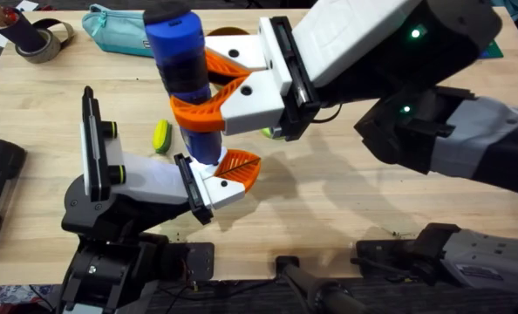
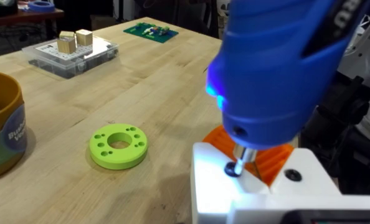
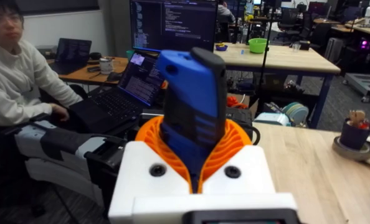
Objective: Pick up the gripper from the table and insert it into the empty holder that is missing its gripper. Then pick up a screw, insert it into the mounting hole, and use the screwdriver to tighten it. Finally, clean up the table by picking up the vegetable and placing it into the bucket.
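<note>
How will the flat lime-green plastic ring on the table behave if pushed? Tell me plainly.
The flat lime-green plastic ring lies flat on the light wood table, so it will probably slide rather than roll or tip. It looks stiff and moulded, and is likely light, given its open centre and small holes.

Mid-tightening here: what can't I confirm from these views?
- Screw seating: in the left wrist view the screwdriver tip covers the screw head on the holder.
- Bucket contents: cut off by the edge.
- Vegetable: too small overhead to identify.
</note>
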`<state>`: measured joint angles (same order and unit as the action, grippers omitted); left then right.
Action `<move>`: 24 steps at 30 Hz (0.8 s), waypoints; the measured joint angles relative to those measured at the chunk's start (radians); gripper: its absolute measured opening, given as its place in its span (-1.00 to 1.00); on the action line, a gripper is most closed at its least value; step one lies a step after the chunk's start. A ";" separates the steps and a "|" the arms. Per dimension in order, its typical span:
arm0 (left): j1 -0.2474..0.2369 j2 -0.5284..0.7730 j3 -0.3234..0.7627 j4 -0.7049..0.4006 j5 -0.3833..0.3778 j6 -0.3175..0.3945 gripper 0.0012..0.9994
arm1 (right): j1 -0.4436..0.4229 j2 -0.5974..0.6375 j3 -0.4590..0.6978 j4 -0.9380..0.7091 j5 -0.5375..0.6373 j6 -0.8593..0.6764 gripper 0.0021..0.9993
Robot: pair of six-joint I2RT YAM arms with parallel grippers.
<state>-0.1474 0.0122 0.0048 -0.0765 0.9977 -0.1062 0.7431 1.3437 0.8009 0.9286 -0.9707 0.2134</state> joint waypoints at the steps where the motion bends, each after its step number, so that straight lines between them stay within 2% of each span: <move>1: 0.000 0.000 0.000 -0.005 0.000 0.000 -0.98 | 0.000 0.000 0.000 -0.009 0.000 0.000 -0.93; 11: 0.000 0.000 0.000 -0.010 0.000 0.000 -0.98 | -0.001 0.013 0.016 -0.021 -0.017 0.080 -0.93; 20: 0.000 0.000 0.000 -0.010 0.000 0.000 -0.98 | -0.046 0.019 0.263 -0.066 -0.129 0.160 -0.93; 24: 0.000 0.000 0.000 -0.010 0.000 0.000 -0.98 | -0.059 0.019 0.335 -0.069 -0.150 0.176 -0.93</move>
<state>-0.1474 0.0120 0.0051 -0.0864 0.9974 -0.1062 0.6842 1.3632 1.1359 0.8601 -1.1210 0.3894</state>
